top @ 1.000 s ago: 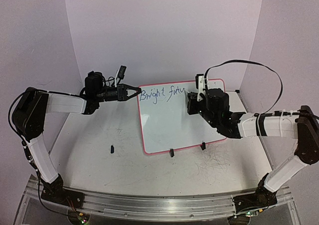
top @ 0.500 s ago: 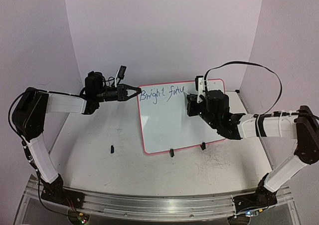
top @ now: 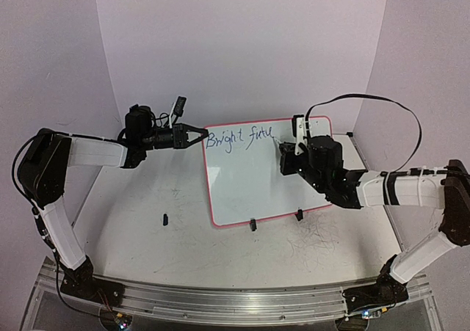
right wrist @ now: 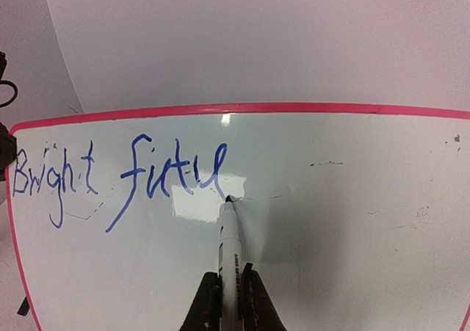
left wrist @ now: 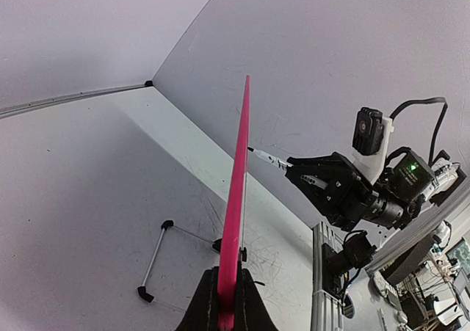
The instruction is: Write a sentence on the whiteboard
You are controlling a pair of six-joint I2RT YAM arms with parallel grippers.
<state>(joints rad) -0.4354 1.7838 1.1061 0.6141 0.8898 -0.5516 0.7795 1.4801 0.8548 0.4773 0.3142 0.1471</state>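
The whiteboard (top: 257,184), white with a red-pink rim, stands tilted on the table. My left gripper (top: 197,135) is shut on its upper left edge. In the left wrist view the rim (left wrist: 239,191) runs edge-on out of my left gripper (left wrist: 228,305). The sentence (top: 239,138) in blue reads "Bright futu" (right wrist: 132,173) along the top. My right gripper (right wrist: 229,291) is shut on a white marker (right wrist: 230,250), whose tip touches the board just right of the last letter. From above, my right gripper (top: 288,161) hovers over the board's upper right.
Two black clip feet (top: 252,225) (top: 299,215) hold the board's near edge. A small black piece (top: 165,218) lies on the table left of the board. Faint grey scribbles (top: 316,239) mark the tabletop. A curved white wall (top: 242,52) closes the back.
My right gripper has carried the marker a little to the right along the line, finishing the last "u". The left gripper and the board have stayed still.
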